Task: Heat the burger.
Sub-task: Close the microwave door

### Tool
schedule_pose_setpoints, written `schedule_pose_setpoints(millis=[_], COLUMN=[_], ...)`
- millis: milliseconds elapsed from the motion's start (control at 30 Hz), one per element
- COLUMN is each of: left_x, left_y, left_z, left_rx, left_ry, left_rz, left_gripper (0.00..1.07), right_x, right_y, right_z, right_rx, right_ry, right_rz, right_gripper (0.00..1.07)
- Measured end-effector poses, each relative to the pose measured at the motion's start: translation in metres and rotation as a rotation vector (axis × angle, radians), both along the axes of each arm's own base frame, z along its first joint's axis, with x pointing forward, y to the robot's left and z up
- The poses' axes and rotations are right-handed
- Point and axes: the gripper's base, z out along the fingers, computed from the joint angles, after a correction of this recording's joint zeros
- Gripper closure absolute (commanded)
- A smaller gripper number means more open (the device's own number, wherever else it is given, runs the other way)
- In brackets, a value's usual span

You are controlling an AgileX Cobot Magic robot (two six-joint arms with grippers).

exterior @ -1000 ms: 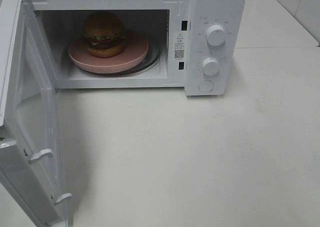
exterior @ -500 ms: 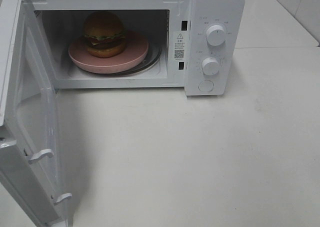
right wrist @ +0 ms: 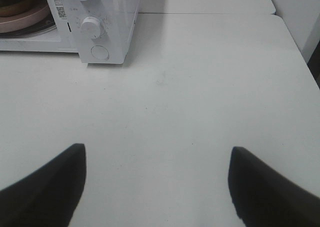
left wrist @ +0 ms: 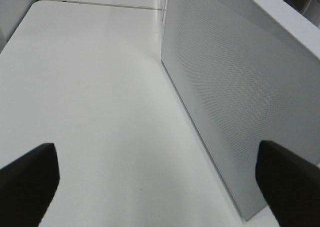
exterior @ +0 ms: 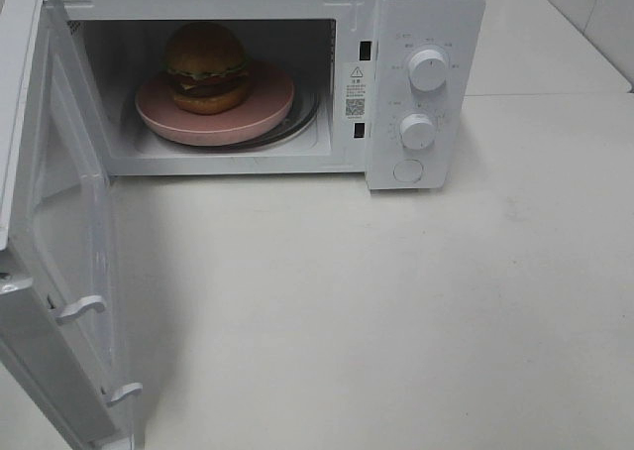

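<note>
The burger (exterior: 206,65), with a brown bun and green lettuce, sits on a pink plate (exterior: 260,113) inside the white microwave (exterior: 426,14). The microwave door (exterior: 59,272) stands wide open toward the front left. Neither arm shows in the exterior high view. My left gripper (left wrist: 157,179) is open over bare table, beside the door's perforated outer face (left wrist: 230,97). My right gripper (right wrist: 156,179) is open over the table, well in front of the microwave's dials (right wrist: 92,27). A sliver of the plate (right wrist: 20,22) shows in the right wrist view.
Two dials (exterior: 427,69) and a round button (exterior: 408,170) sit on the microwave's right panel. The white table (exterior: 396,311) stretches in front and to the right. A seam between table tops (right wrist: 210,13) runs behind the microwave.
</note>
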Motion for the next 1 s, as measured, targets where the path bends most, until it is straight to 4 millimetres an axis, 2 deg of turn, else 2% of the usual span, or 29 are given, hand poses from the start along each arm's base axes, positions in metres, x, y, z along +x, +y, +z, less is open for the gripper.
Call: schedule_pose_setpoints(millis=[867, 1000], left_x=[0.0, 0.009], left_y=[0.0, 0.0], left_z=[0.0, 0.013], left_rx=[-0.003, -0.004], left_ry=[0.002, 0.022], left_rz=[-0.002, 0.0], left_gripper=[0.04, 0.06], right_x=[0.0, 0.0], right_y=[0.0, 0.0], right_z=[0.0, 0.0], right_rx=[0.0, 0.0], right_ry=[0.0, 0.0], right_rz=[0.0, 0.0], right_gripper=[0.31, 0.31])
